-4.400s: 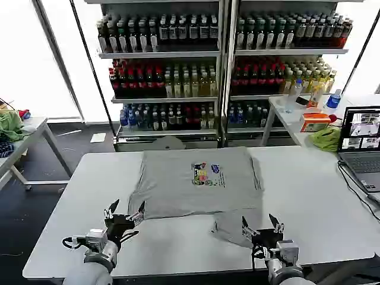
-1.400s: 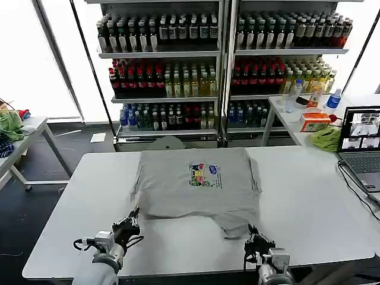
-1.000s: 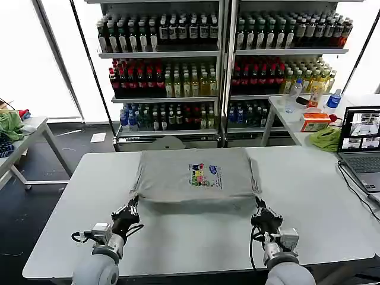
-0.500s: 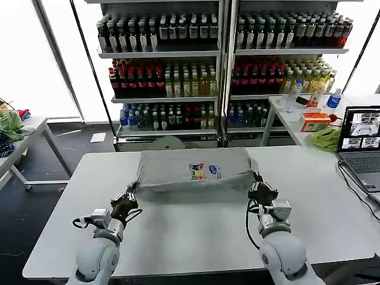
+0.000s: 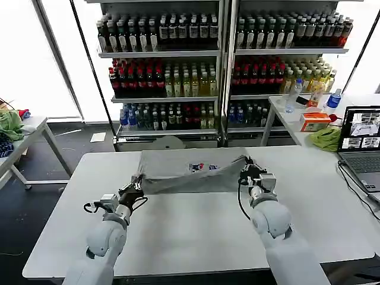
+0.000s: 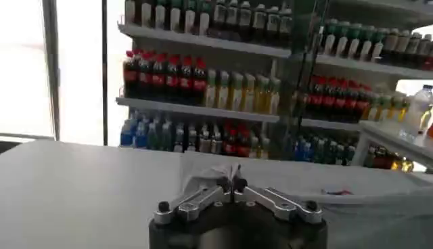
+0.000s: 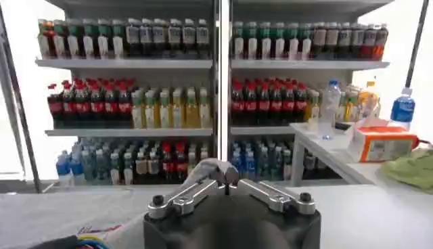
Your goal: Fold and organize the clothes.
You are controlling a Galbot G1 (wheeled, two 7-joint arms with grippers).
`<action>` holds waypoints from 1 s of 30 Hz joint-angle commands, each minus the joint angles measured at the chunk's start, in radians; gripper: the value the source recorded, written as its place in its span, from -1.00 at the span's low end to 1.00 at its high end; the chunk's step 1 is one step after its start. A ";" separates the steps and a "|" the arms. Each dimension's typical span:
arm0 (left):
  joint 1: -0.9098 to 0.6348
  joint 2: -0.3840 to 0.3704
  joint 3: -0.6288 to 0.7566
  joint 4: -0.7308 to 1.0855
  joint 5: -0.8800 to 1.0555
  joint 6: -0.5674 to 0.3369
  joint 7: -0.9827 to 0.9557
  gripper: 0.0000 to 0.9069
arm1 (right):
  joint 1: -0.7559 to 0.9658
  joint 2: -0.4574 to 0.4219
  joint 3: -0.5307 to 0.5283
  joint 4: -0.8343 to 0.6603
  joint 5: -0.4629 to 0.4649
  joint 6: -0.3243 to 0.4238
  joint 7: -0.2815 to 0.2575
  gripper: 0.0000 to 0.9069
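Grey shirt (image 5: 190, 176) hem pinched shut in left gripper (image 5: 134, 191) and right gripper (image 5: 248, 172), best carried level, taut, to far edge of table (image 5: 196, 237).

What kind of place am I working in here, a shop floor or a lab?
Probably a test or demo space dressed as a shop: stocked drink shelves stand behind the white table, and an open laptop sits on the side table at the right. Both the left gripper and right gripper hold the grey shirt.
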 commanded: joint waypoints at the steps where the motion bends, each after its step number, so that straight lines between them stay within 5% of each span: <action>1: -0.125 -0.002 0.038 0.171 -0.015 0.012 -0.003 -1.00 | 0.090 0.010 -0.013 -0.165 0.013 -0.028 -0.005 -1.00; 13: -0.211 -0.005 0.076 0.270 0.007 0.024 -0.013 -0.98 | 0.145 0.049 -0.011 -0.303 0.007 -0.022 -0.022 -1.00; 15: -0.224 -0.009 0.078 0.294 0.013 0.025 -0.012 -0.87 | 0.154 0.063 -0.011 -0.326 -0.010 -0.023 -0.015 -0.36; 17: -0.233 -0.015 0.078 0.326 0.020 0.025 -0.012 -0.76 | 0.169 0.076 -0.011 -0.356 -0.015 -0.019 -0.013 0.56; 18: -0.241 -0.016 0.078 0.336 0.027 0.025 -0.014 -0.56 | 0.175 0.084 -0.009 -0.370 -0.014 -0.016 -0.014 1.00; 19: -0.244 -0.017 0.078 0.341 0.027 0.030 -0.020 -0.31 | 0.187 0.093 -0.007 -0.388 -0.010 -0.007 -0.015 1.00; 20: -0.248 -0.017 0.077 0.340 0.028 0.039 -0.023 1.00 | 0.194 0.098 -0.006 -0.403 -0.007 -0.004 -0.016 1.00; 30: -0.225 0.011 0.076 0.260 0.031 0.093 -0.074 1.00 | 0.207 0.148 -0.001 -0.409 0.032 0.052 0.065 1.00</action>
